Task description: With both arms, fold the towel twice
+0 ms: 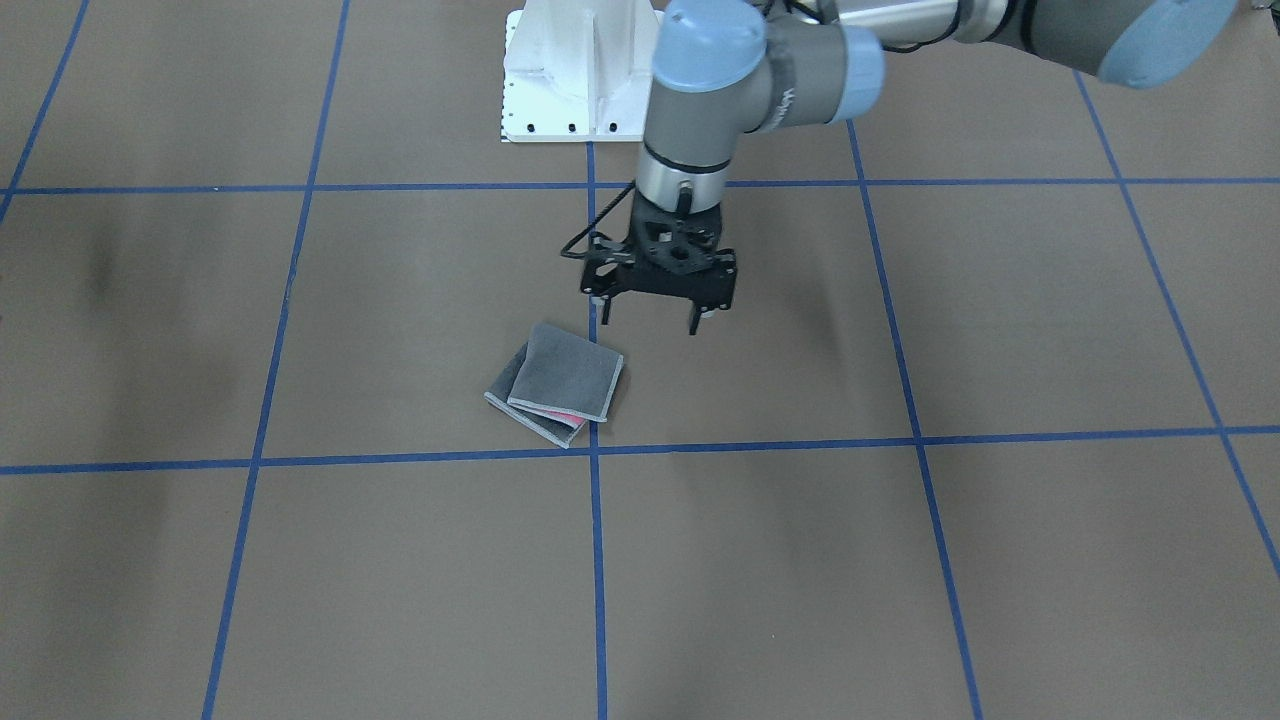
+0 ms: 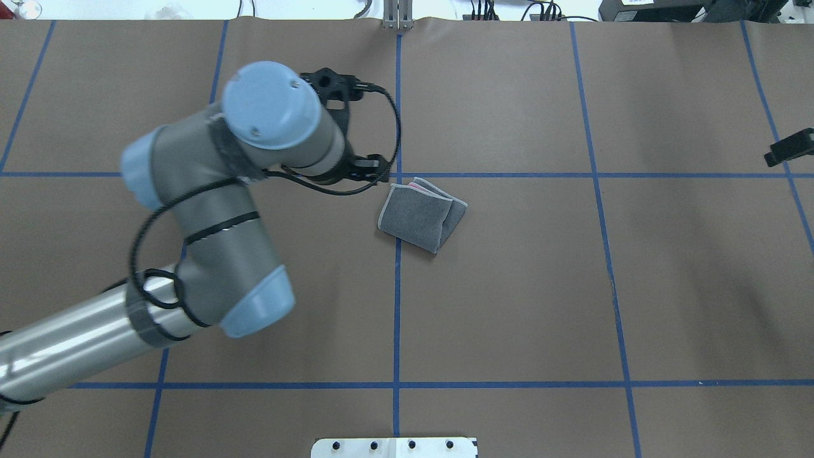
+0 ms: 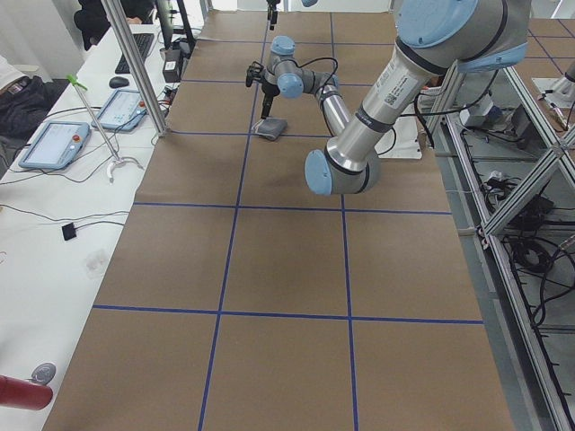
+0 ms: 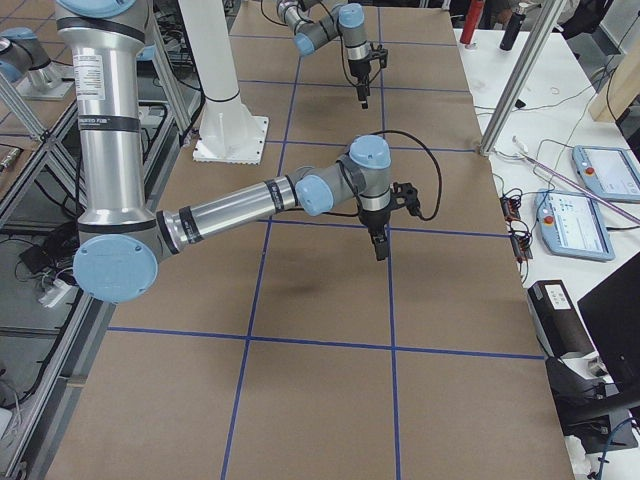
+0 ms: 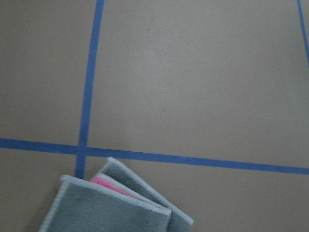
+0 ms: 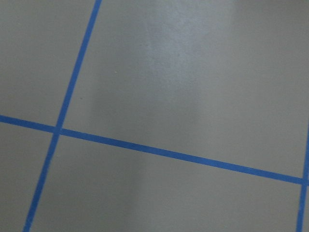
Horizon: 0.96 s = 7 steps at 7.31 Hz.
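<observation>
The towel [image 1: 555, 385] lies folded into a small square on the brown table, dark grey face up, with a pink strip showing at one edge. It also shows in the overhead view [image 2: 420, 213] and at the bottom of the left wrist view [image 5: 116, 208]. My left gripper [image 1: 648, 322] hangs open and empty well above the table, beside the towel on the robot's side, not touching it. My right gripper [image 4: 380, 245] is far off to the right, point down over bare table. Only a black tip of it [image 2: 788, 147] shows overhead, and I cannot tell whether it is open or shut.
Brown paper with a blue tape grid [image 1: 595, 450] covers the table. The white bolted pedestal base [image 1: 580, 70] stands at the robot's side. A side desk with tablets [image 3: 54, 144] and a metal post [image 3: 135, 63] runs along the far edge.
</observation>
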Each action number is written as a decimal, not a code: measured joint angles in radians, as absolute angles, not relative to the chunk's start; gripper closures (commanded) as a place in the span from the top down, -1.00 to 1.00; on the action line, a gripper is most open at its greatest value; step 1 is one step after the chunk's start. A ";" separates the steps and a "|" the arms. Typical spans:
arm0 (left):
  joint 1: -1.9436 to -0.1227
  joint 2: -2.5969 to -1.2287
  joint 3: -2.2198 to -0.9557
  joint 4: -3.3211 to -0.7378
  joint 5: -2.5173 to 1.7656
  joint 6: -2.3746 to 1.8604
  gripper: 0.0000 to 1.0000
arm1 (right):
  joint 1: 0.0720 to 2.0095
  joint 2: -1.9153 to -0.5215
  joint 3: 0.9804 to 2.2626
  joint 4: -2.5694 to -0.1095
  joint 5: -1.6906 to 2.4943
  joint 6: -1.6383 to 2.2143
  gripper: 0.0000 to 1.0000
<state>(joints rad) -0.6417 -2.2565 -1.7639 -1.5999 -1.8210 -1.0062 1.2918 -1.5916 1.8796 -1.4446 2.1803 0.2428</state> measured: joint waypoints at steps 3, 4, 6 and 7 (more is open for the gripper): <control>-0.869 -1.949 -1.959 -1.556 -2.019 -0.610 1.00 | 1.484 -1.748 1.843 -1.452 2.230 -0.045 0.99; -0.966 -1.869 -1.973 -1.555 -2.081 -0.457 1.00 | 1.525 -1.794 1.833 -1.454 2.243 -0.082 0.99; -1.156 -1.735 -1.972 -1.553 -2.189 -0.177 1.00 | 1.567 -1.829 1.791 -1.452 2.253 -0.100 0.99; -1.238 -1.672 -1.963 -1.552 -2.228 -0.071 1.00 | 1.572 -1.825 1.766 -1.448 2.255 -0.098 0.99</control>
